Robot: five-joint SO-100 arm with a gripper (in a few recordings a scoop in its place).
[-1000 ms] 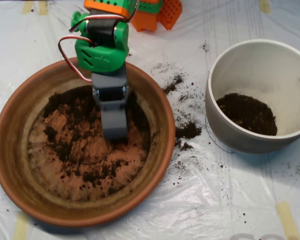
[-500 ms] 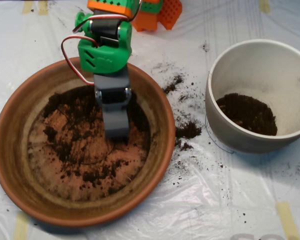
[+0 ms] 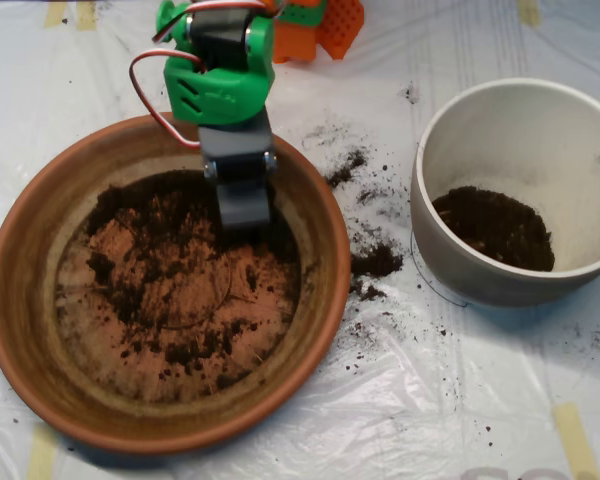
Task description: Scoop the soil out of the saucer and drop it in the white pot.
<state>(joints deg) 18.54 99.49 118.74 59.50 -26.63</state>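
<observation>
The saucer (image 3: 20,300) fills the near left of the overhead view, tilting nothing, sitting flat on the plastic sheet (image 3: 460,400). Its floor carries only a thin, patchy layer of soil (image 3: 155,210): bare terracotta shows through the middle, with a darker band along the far side and loose crumbs scattered toward the near rim. A second ago the scoop (image 3: 245,208) reached well toward the middle of the dish; it has since drawn back toward the far rim and now sits over the dark band there, leaving a lightly scraped streak where it was. Its shells are pressed together; it cannot be told from above whether it carries any soil. Judged from this, the pull gathered little, and what remains is thin enough that each pass will likely yield small loads. To the right, between the two vessels, spilled soil (image 3: 377,262) lies on the sheet in a clump just beside the saucer's rim, with finer specks trailing farther back. Well apart on the right stands the pot (image 3: 450,255), holding a dark heap of soil against its near-left wall, its inner wall pale and only dusted.
</observation>
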